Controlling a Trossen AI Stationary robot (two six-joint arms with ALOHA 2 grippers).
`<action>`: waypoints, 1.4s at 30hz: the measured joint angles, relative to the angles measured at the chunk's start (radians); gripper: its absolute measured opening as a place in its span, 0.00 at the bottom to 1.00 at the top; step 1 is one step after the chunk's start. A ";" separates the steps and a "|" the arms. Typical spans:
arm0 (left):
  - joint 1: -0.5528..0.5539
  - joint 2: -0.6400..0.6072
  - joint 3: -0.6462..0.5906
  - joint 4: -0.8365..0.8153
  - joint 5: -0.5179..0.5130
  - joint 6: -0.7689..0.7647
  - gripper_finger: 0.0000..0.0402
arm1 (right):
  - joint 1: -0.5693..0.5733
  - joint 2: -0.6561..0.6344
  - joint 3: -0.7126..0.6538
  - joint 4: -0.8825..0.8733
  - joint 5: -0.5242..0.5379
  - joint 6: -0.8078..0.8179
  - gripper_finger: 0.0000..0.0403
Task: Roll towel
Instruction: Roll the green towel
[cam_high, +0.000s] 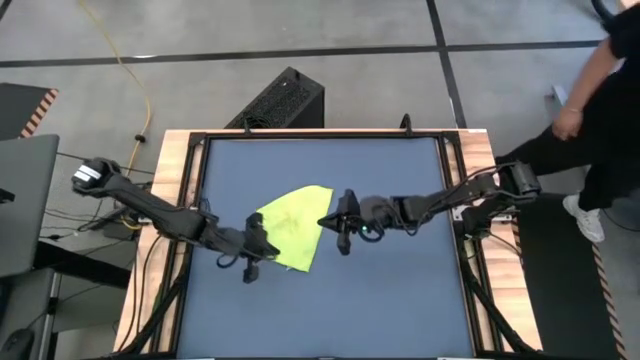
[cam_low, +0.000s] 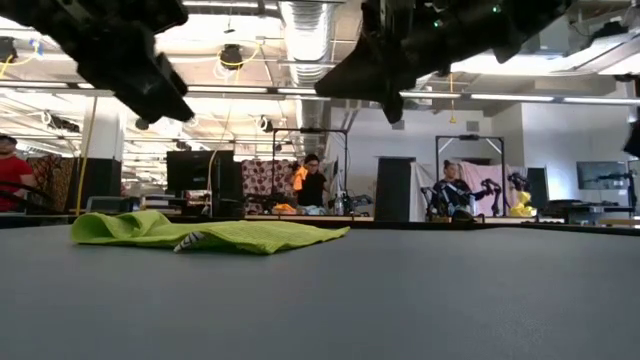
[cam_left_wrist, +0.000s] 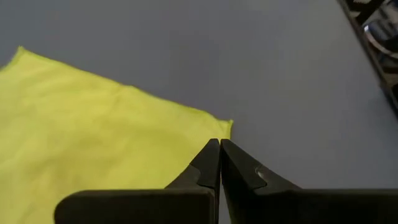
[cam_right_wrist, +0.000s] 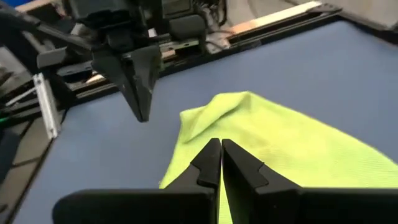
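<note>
Towel (cam_high: 290, 228), lime-green and loosely spread with one corner folded over, lies near the centre of the high view on the dark table mat (cam_high: 400, 300), flanked by both pincers. Left gripper (cam_high: 252, 262): fingers pressed together and empty, tips poised just off the towel's lower-left edge; the left wrist view shows them above the near corner of the cloth (cam_left_wrist: 93, 137). Right gripper (cam_high: 342, 222): fingers nearly together, holding nothing, tips at the towel's right edge; the right wrist view shows them above the cloth, with the left gripper facing them from the upper left of the frame. In the low view both pincers hang clear above the towel, which rests flat at middle left.

Risk, as a judgement: with neither pincer gripping, a descent with fingers this narrow would likely push or bunch the cloth rather than catch an edge; the folded corner could make any roll uneven, and the two tips, converging on a small cloth, could collide.

Pose: both arms reach diagonally inward from the table's left and right sides, forearms extended, wrists pitched downward toward the towel.
</note>
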 joint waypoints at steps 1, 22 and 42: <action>-0.002 0.032 0.020 0.002 -0.003 -0.006 0.00 | -0.006 -0.005 0.000 -0.004 -0.032 -0.002 0.11; 0.003 0.484 0.285 -0.032 0.013 0.078 0.16 | -0.133 -0.007 0.000 -0.153 -0.031 -0.170 0.23; 0.039 0.658 0.290 0.028 0.060 0.075 0.37 | -0.351 0.248 0.130 -0.292 -0.084 -0.306 0.41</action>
